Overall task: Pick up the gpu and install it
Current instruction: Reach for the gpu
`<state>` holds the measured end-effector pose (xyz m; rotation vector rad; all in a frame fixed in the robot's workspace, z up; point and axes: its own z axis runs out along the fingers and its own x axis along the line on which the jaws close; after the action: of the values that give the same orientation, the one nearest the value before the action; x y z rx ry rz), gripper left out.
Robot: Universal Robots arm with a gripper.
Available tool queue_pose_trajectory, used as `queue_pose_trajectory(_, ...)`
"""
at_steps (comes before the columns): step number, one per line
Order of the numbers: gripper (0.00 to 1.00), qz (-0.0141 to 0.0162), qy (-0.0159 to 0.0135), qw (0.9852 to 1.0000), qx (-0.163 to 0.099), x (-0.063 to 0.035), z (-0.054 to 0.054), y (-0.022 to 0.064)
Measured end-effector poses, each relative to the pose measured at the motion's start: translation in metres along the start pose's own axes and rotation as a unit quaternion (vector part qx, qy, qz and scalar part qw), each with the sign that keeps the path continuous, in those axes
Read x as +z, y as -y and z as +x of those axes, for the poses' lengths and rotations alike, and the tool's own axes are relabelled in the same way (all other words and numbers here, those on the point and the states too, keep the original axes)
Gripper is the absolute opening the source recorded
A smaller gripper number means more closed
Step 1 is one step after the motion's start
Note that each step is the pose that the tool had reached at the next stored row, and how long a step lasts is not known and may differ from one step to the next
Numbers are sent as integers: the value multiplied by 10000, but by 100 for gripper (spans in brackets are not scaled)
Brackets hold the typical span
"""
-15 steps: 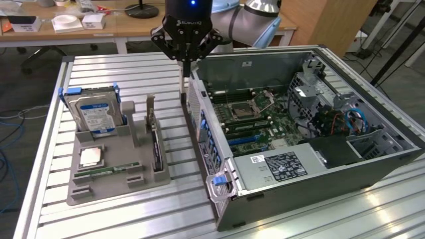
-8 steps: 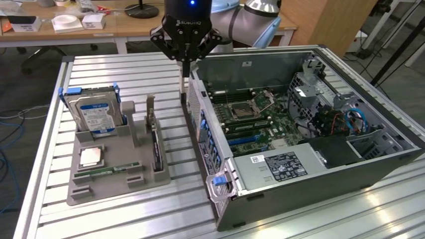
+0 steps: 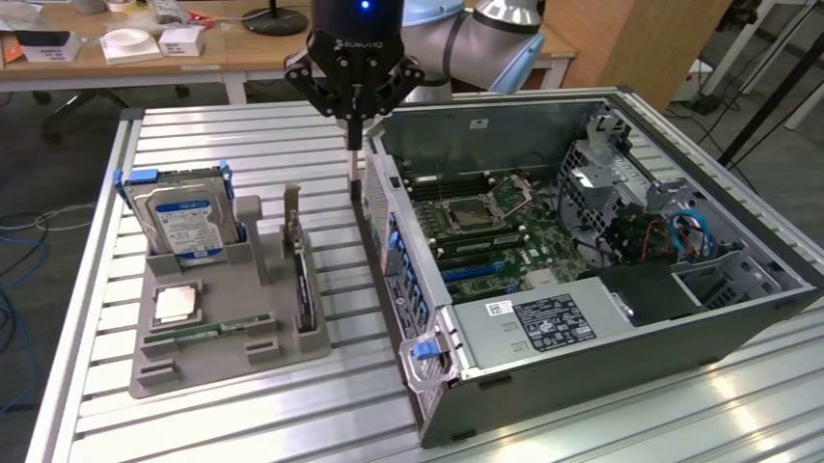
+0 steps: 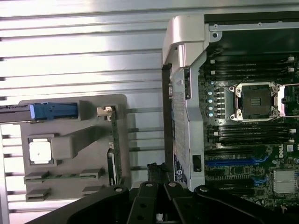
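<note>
Slatted table (image 3: pixel 232 135) w/ open PC case (image 3: pixel 721 318), gpu not yet picked

I've got the case on ext view's right, grey parts tray (image 3: pixel 206 367) just beside it on the left; gpu (image 3: pixel 303 280) stands on edge in the tray slot nearest the case; gripper (image 3: pixel 353 145) fingers pressed together, empty, hanging by the case's far corner, apart from gpu

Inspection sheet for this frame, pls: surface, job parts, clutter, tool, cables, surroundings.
surface: slatted metal table, grey tray beside open PC case.
job's things: gpu standing on edge in the tray, not held.
clutter: hard drive, CPU chip, memory stick in the tray.
grippers: tool shut, empty, above the case side nearest the tray.
cables: blue cables inside the case; floor cables at the exterior view's left.
surroundings: desk with boxes behind.
</note>
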<state>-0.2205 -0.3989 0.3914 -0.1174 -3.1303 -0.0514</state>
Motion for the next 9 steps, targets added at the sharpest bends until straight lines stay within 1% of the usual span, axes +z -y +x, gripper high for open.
queue_pose_trajectory(4, 11, 0, -1, 10000, -2, 1, 49, 4)
queue_pose_trajectory(9, 11, 0, -1, 10000, -2, 1, 53, 4)
